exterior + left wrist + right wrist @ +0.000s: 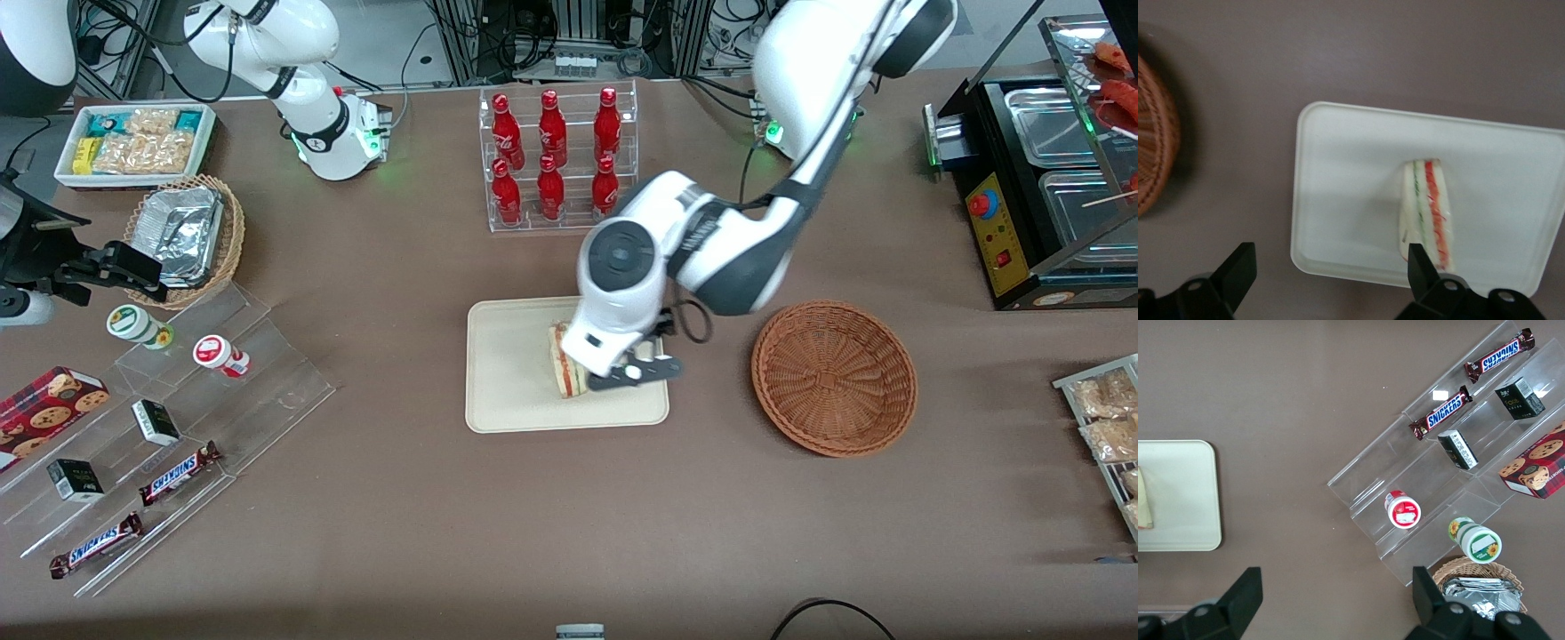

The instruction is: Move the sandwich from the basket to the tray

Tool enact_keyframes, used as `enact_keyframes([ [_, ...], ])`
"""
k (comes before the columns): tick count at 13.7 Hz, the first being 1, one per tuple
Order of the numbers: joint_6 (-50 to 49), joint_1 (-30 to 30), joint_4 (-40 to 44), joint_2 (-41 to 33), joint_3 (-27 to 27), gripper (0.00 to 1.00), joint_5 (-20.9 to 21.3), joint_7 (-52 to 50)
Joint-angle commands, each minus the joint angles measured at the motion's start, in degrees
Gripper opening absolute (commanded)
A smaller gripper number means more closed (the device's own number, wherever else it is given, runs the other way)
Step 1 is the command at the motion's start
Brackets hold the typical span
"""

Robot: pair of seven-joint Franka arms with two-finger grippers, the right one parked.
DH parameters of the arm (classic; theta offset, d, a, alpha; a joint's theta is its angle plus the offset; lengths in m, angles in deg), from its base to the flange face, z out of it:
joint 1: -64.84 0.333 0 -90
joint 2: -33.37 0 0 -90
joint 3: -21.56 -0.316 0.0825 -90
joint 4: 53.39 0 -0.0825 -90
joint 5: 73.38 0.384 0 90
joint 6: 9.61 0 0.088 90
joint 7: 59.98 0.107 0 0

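**Sandwich lies on the tray, gripper spread above it**

The small triangular sandwich [565, 366] of pale white bread, with red, green and yellow filling lines along its cut edge, rests on the flat cream-coloured rectangular tray [514, 373] with rounded corners and a low rim. It lies near the middle of the tray. The left arm's black two-finger gripper [1331, 270] hangs above the tray with its fingers [1239, 267] wide apart, holding nothing; one fingertip shows over the sandwich's end, the other over the brown table [569, 524] just off the tray's rim. The round, shallow reddish-brown woven wicker basket [834, 378] sits beside the tray, toward the working arm's end of the table, apart from it and with nothing in it. A clear rack of red bottles [556, 160] stands farther from the front camera than the tray.
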Motion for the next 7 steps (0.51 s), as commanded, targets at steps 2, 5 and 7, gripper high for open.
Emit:
enact_keyframes([
  [2,-0.6,5.5,-5.1,-4.8,0.4,1.00,0.0,1.5],
  [5,-0.4,10.5,-9.2,-8.2,0.5,1.00,-0.2,8.6],
  [7,-0.7,13.8,-10.8,-9.9,0.6,1.00,-1.2,13.2],
])
